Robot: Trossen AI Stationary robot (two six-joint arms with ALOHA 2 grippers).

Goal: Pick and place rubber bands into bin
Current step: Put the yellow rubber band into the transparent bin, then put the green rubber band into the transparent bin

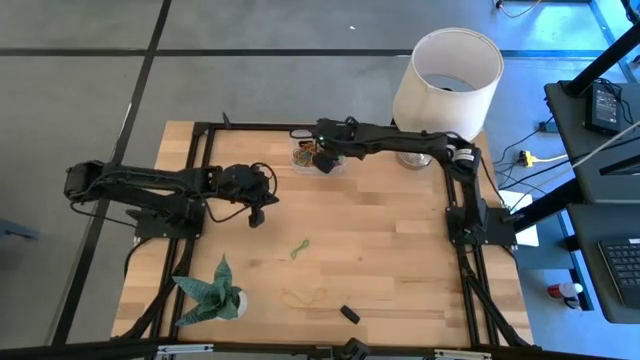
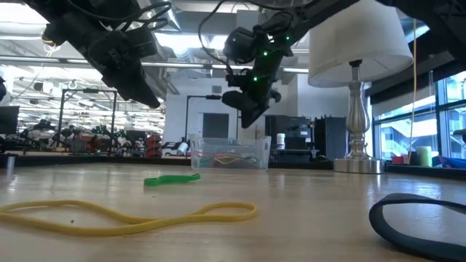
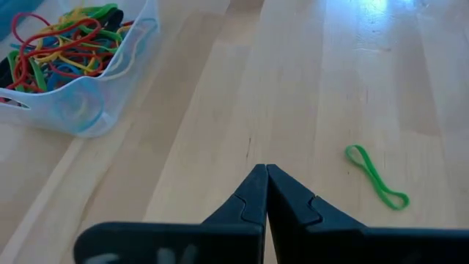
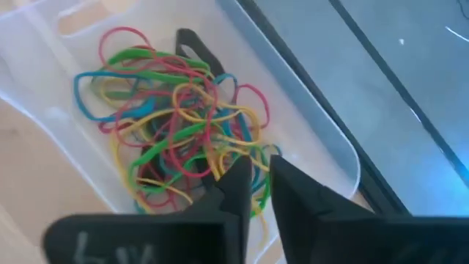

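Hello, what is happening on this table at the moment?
A two-armed robot is collecting coloured rubber bands into a small clear plastic bin. The right gripper hangs directly over the bin with its fingers slightly apart, above the pile of bands inside. The left gripper is shut and empty above the wood. A green band and a yellow band lie loose on the table.

A small clear bin [image 1: 305,157] with rounded corners is sitting at the table's far edge, holding a tangled heap of bands [image 4: 176,139] in red, green, yellow and blue. A green band [image 1: 299,248], pinched into a narrow loop, is lying flat on the bare wood near the table's middle, well apart from the bin. A yellow band [image 1: 304,296] is sprawling in a long, loose loop nearer the front edge.
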